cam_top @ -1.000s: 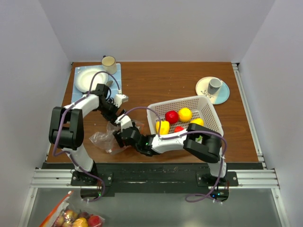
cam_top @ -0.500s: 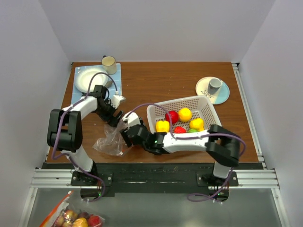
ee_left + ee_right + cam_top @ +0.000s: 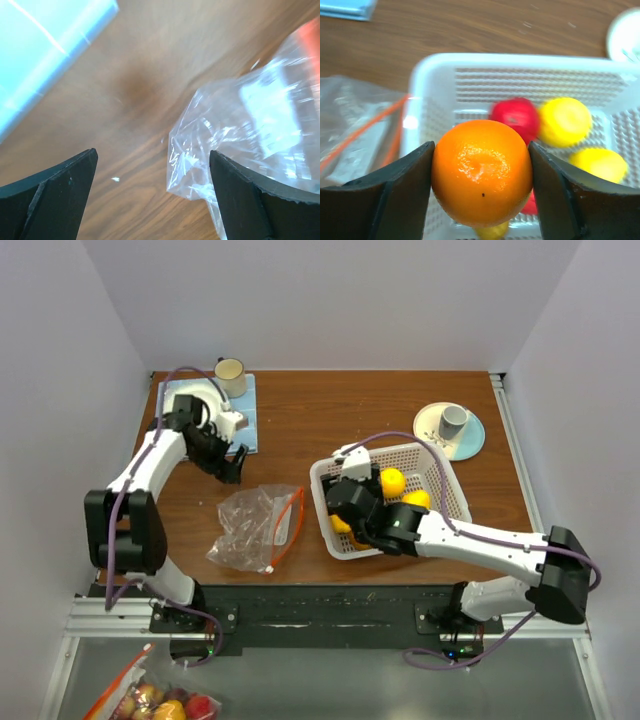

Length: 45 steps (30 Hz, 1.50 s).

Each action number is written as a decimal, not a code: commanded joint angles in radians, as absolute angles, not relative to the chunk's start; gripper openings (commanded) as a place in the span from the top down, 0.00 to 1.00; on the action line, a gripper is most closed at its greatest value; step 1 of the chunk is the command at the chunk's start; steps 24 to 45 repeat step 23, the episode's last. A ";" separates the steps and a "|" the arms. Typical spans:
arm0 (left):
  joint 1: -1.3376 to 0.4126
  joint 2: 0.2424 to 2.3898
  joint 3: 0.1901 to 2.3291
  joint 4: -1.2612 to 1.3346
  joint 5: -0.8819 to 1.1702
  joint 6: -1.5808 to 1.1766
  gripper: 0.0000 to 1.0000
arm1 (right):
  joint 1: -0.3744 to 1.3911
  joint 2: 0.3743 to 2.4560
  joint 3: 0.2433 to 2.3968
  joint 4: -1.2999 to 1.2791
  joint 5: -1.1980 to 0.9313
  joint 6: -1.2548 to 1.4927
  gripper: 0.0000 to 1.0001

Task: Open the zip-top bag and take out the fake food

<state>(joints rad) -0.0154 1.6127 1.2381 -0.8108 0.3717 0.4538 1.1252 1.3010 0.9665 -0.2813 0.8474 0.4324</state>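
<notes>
Right gripper (image 3: 481, 186) clamps plastic orange (image 3: 480, 160) across its middle, white basket (image 3: 520, 61) beyond fingertips; probably rigid, glossy, slip-prone. Left gripper (image 3: 152, 187) spread wide, empty; limp zip-top bag (image 3: 250, 115) beside one finger.

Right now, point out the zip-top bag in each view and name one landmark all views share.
Top external: the zip-top bag lies lower centre-left, left of the white basket.
Left wrist: it fills the right side.
Right wrist: at the left edge, left of the held orange fruit.
Shared landmark: the blue mat, upper left in every view.
</notes>
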 commanded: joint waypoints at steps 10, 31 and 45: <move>-0.015 1.408 1.292 -0.854 0.442 0.402 0.00 | 1.088 1.238 1.143 -0.752 0.905 0.580 0.01; -0.015 1.408 1.296 -0.839 0.431 0.396 0.00 | 1.088 1.071 1.137 -0.727 0.891 0.492 0.01; -0.015 1.408 1.296 -0.839 0.431 0.396 0.00 | 1.088 1.071 1.137 -0.727 0.891 0.492 0.01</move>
